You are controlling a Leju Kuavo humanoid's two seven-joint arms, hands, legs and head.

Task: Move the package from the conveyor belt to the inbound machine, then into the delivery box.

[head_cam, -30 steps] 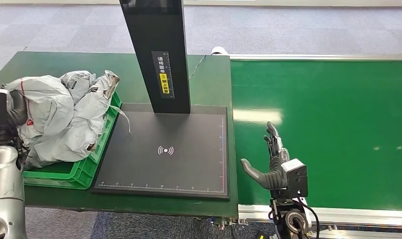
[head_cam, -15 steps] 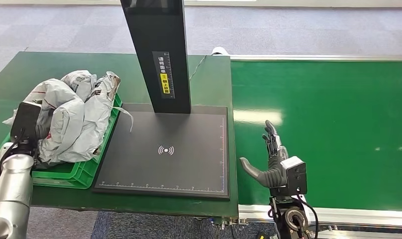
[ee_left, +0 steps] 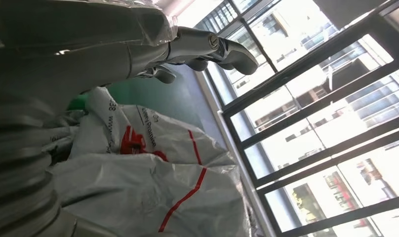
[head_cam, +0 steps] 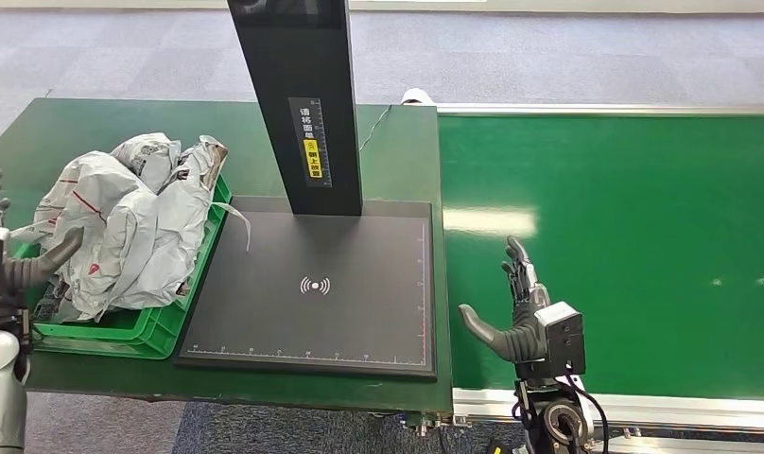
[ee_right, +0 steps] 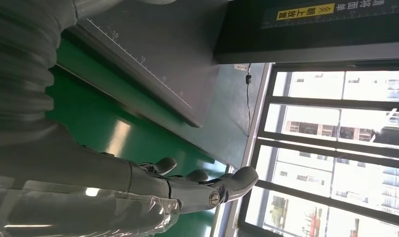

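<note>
Several grey plastic mail packages [head_cam: 132,222] with red stripes are piled in the green delivery box [head_cam: 161,326] at the table's left end. My left hand [head_cam: 9,260] hovers at the box's left side with fingers spread and thumb out, holding nothing; the left wrist view has its fingers [ee_left: 207,47] above the packages [ee_left: 148,187]. My right hand [head_cam: 520,307] stands open over the near edge of the green conveyor belt [head_cam: 633,246], which carries no package. The black inbound machine plate [head_cam: 312,284] lies bare between box and belt.
The machine's black post [head_cam: 298,95] rises at the back of the plate. The conveyor's metal rail [head_cam: 662,407] runs along its near edge. Grey carpet lies beyond the green table [head_cam: 397,151].
My left hand has let go of the package, left it on the pile in the box, and pulled back to the box's left side with fingers spread. The right hand has barely moved.
</note>
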